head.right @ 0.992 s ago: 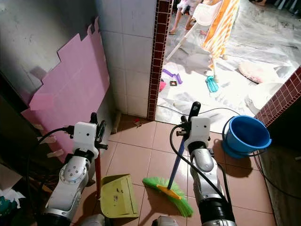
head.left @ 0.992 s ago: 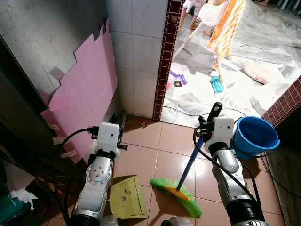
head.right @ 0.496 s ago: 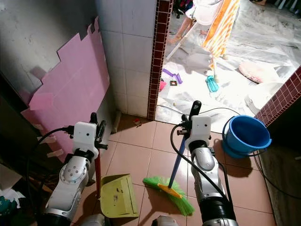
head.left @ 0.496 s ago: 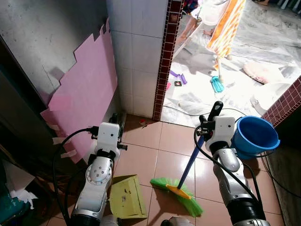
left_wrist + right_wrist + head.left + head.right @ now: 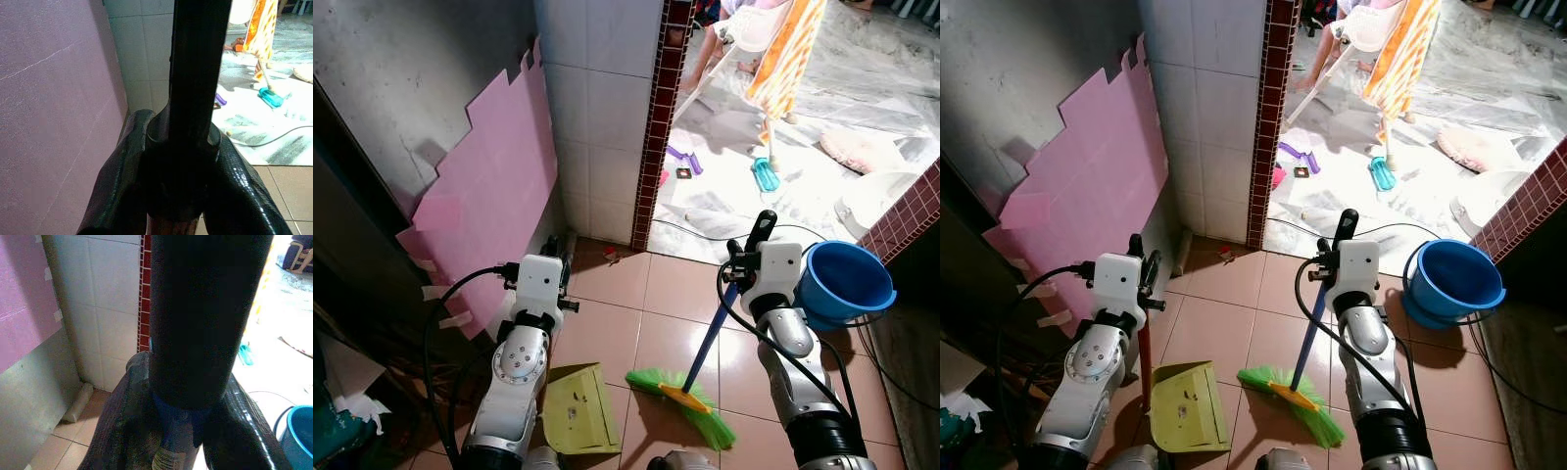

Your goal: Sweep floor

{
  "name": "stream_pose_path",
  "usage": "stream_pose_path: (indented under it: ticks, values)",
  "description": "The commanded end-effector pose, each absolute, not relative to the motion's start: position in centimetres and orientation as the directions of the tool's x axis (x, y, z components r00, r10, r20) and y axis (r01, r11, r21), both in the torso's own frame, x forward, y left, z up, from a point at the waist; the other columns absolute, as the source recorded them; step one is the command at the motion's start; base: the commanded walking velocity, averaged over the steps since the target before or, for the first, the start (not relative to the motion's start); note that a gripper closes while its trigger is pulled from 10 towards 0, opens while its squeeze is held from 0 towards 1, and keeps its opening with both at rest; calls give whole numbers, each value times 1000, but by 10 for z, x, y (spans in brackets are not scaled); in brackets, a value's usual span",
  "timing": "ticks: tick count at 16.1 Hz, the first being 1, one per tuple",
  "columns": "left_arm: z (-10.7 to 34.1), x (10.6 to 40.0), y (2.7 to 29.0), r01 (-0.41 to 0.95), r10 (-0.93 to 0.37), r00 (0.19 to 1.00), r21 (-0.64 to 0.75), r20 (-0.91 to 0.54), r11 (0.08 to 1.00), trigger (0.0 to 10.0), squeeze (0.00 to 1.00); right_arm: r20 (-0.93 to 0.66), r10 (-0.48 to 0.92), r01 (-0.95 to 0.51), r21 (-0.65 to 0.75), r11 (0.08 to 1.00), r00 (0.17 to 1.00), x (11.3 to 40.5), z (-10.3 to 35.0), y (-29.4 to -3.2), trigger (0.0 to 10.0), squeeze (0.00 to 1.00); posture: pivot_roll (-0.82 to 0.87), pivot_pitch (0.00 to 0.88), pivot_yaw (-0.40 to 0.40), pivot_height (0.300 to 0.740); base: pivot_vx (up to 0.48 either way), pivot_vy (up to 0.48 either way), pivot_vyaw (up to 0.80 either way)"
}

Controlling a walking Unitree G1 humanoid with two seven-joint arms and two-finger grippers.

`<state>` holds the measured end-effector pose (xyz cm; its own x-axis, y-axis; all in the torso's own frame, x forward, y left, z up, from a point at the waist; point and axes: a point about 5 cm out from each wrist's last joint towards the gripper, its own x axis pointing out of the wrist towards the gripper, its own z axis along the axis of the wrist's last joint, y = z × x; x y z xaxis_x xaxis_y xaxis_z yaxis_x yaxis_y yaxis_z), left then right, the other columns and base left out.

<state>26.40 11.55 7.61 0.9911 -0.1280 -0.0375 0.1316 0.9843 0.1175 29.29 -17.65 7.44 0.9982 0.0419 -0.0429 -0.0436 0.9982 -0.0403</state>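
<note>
We are clamping the broom (image 5: 697,364) handle in our raised right gripper (image 5: 750,257), while our left gripper (image 5: 1141,271) is gripping the dustpan (image 5: 1189,407) handle upright.

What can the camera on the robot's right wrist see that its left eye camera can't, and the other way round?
The right wrist view shows, close up, two black fingers wrapped around the broom handle, with a label low on the handle. The left eye view shows the green broom head on the tiles, the yellow dustpan near the left gripper, and the right gripper itself. Both show the blue bucket, the pink sheet and the white tiled wall.
</note>
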Motion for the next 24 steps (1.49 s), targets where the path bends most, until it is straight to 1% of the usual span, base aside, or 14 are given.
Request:
stream_pose_path:
  ticks: [1,24]
  values:
    - [70,262,110,148,-140,987,112,-75,983,10000,0,-81,29,-36,-88,995,996,292,69,-184,10000,0,-88,21,-70,740,0,0,0]
    - [69,261,110,155,-147,986,115,-79,981,10000,0,-82,27,-34,-81,996,996,292,68,-182,10000,0,-88,26,-63,740,0,0,0]
